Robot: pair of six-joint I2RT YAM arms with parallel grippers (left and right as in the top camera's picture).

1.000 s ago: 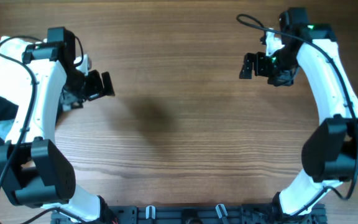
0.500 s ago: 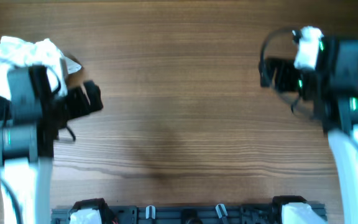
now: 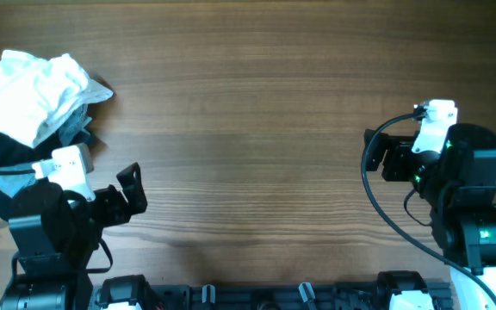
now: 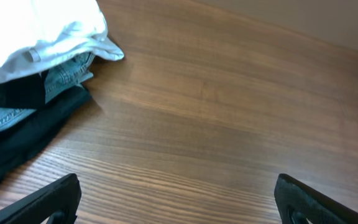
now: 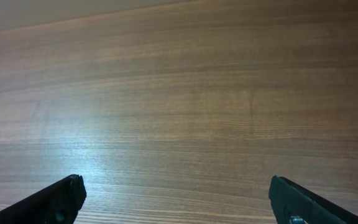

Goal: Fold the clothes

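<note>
Because bunched up, can't read white T-shirt (image 3: pixel 28 90); see left end effector (image 3: pixel 133 191), right end effector (image 3: pixel 378 156) wide open, empty.

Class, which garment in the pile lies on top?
The white T-shirt, crumpled above the blue cloth and the black garment beneath it.

Matt wood-grain table (image 3: pixel 257 103), soft white cloth T-shirt (image 3: pixel 28 86).
</note>
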